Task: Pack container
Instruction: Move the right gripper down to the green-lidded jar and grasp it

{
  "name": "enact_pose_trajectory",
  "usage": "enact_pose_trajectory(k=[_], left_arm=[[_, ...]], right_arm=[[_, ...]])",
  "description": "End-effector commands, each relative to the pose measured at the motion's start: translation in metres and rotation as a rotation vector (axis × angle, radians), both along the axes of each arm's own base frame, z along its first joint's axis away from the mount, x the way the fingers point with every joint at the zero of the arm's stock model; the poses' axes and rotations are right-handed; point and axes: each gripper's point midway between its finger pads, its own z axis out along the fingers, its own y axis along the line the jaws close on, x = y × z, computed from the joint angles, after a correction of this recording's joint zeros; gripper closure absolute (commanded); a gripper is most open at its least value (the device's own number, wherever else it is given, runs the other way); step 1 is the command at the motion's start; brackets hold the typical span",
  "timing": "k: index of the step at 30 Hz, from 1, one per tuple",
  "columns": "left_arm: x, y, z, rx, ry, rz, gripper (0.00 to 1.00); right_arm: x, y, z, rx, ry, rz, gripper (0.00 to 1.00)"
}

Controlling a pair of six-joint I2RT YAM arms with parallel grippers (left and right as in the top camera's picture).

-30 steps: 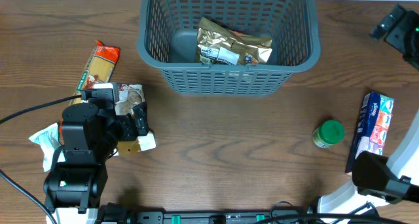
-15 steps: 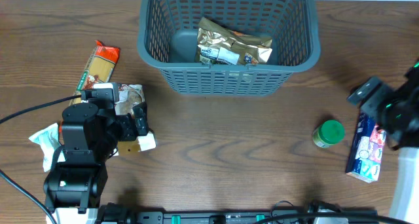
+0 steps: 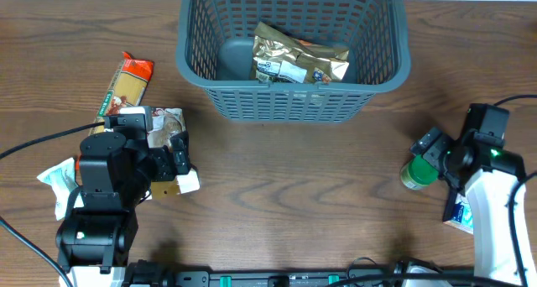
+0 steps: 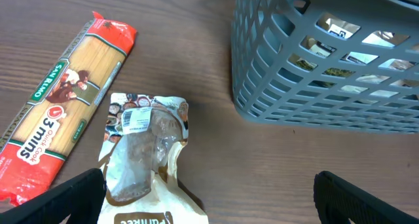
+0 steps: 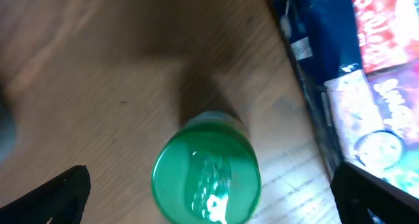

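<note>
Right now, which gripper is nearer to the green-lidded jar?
Right. The right gripper is open just over the green-lidded jar. The left gripper is far across the table, over a clear pouch.

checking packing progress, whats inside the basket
One gold foil pouch with a white label lies near the middle of the basket. Anything under the pouch is covered. The grey patch left of it is too unclear to name.

- Overhead: bright, even light from above; soft-edged shadows.
- Right wrist: blurred throughout; green lid (image 5: 206, 168) inside the right pincer (image 5: 209, 198) carries glare, dark shadow beyond it.
- Left wrist: sharp; clear pouch (image 4: 147, 152) ahead of the left pincer (image 4: 209, 201) glints faintly.
</note>
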Motion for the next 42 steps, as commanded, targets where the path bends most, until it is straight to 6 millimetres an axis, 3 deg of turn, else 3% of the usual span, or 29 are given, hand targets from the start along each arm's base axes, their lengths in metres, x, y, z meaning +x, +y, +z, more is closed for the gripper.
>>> enact_pose_trajectory(k=[1,9,15,18,26,34,38,42], left_arm=[[0.001,0.0,0.007,0.015,-0.016,-0.008,0.01],[0.001,0.0,0.007,0.015,-0.016,-0.008,0.02],[0.001,0.0,0.007,0.015,-0.016,-0.008,0.02],[0.001,0.0,0.007,0.015,-0.016,-0.008,0.01],[0.001,0.0,0.007,0.015,-0.017,-0.008,0.01],[0.001,0.0,0.007,0.015,-0.017,-0.008,0.01],[0.001,0.0,0.007,0.015,-0.017,-0.008,0.01],[0.001,0.0,0.007,0.015,-0.017,-0.008,0.02]], right_arm=[[0.0,0.0,-0.019,0.014,0.038,-0.021,0.01],[0.0,0.0,-0.069,0.056,0.155,-0.035,0.01],[-0.003,0.001,-0.09,0.076,0.213,-0.034,0.01],[-0.002,0.001,-0.095,0.077,0.218,-0.034,0.01],[0.0,0.0,-0.095,0.077,0.215,-0.035,0.24],[0.0,0.003,-0.095,0.094,0.21,-0.03,0.35],[0.001,0.005,-0.095,0.102,0.208,-0.028,0.46],[0.001,0.007,-0.095,0.113,0.205,-0.025,0.5]])
